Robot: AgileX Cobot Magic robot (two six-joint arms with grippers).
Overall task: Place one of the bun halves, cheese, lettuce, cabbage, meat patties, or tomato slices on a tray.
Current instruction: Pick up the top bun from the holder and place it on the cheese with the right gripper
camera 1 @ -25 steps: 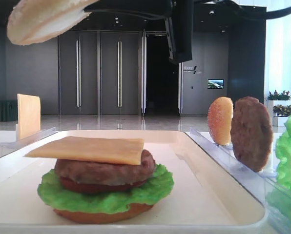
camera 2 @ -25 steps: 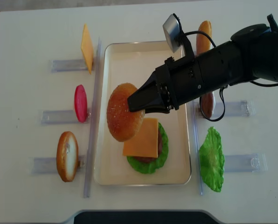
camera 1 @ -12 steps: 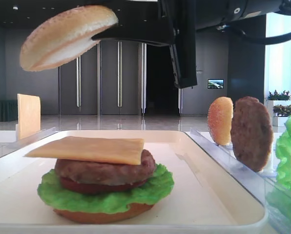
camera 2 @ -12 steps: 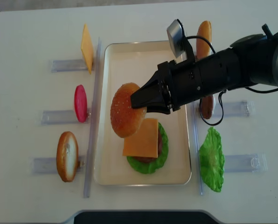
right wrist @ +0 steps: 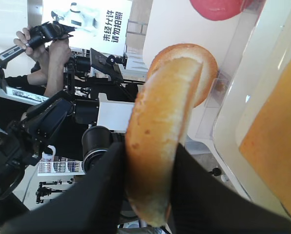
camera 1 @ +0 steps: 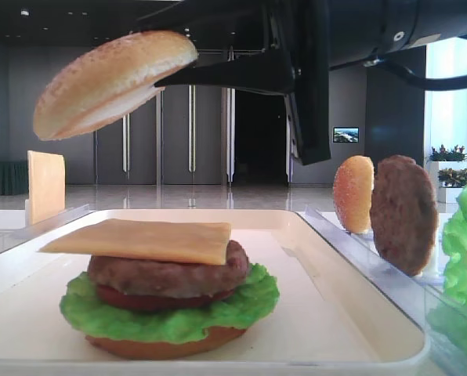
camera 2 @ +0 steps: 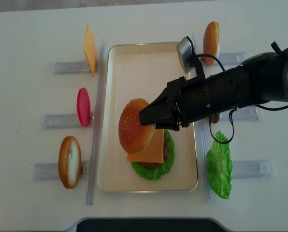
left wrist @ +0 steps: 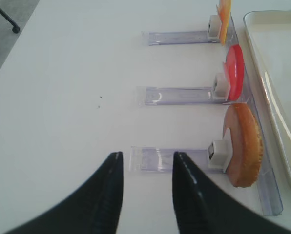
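Tray (camera 2: 114,58): stack holds bottom bun, lettuce (camera 1: 171,317), tomato, patty (camera 1: 167,274), cheese (camera 1: 143,239). Top bun (camera 2: 134,125): airborne, tilted, above the stack's left edge, pinched in right gripper (camera 2: 151,117). Left gripper (left wrist: 144,168): parted, empty. Remaining: apparently only setting the bun down.

Evenly and brightly lit from overhead in the top view, with only soft, short shadows on the white table (camera 2: 28,96). Backlit at table level: dark hall behind, washed-out daylight at right. Blurred close up at the right wrist, background sharper.
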